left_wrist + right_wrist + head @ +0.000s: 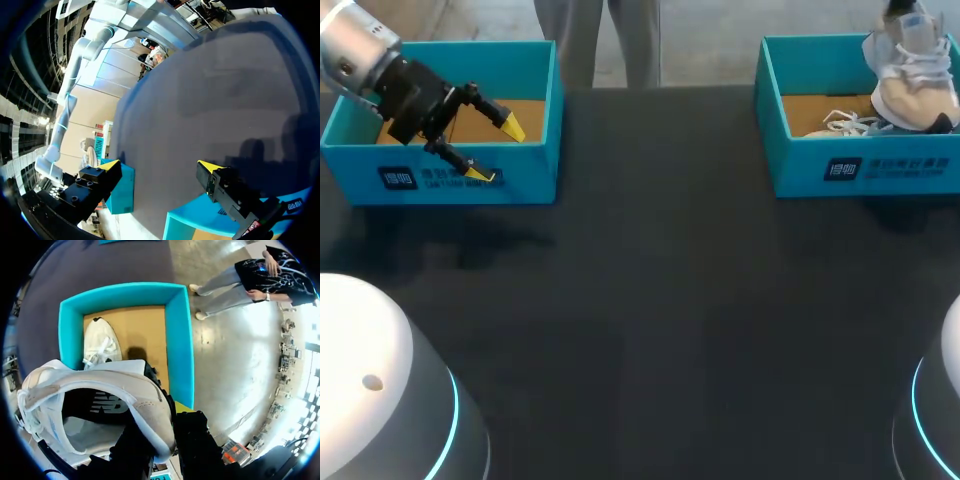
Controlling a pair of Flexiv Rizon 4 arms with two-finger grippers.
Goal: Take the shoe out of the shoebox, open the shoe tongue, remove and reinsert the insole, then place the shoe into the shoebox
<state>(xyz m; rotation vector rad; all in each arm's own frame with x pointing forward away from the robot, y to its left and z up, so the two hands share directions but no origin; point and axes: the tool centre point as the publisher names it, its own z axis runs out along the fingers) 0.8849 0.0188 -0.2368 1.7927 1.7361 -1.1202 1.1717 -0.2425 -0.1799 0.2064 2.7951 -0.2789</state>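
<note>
- right hand [169, 426] clamped on the shoe [100, 390], held up above the right shoebox [178, 340]
- second shoe [100, 342] lying inside it
- left hand [496, 149] fingers apart, over the left box [546, 110] front wall

Table [650, 300] with two boxes at its far edge, left box [535, 160] at far left, right box [800, 165] at far right, well apart, left gripper [497, 150] over the left box's front wall, shoe [915, 80] held above the right box by the right gripper [165, 425], second shoe [100, 342] lying inside that box, beneath the first.
</note>
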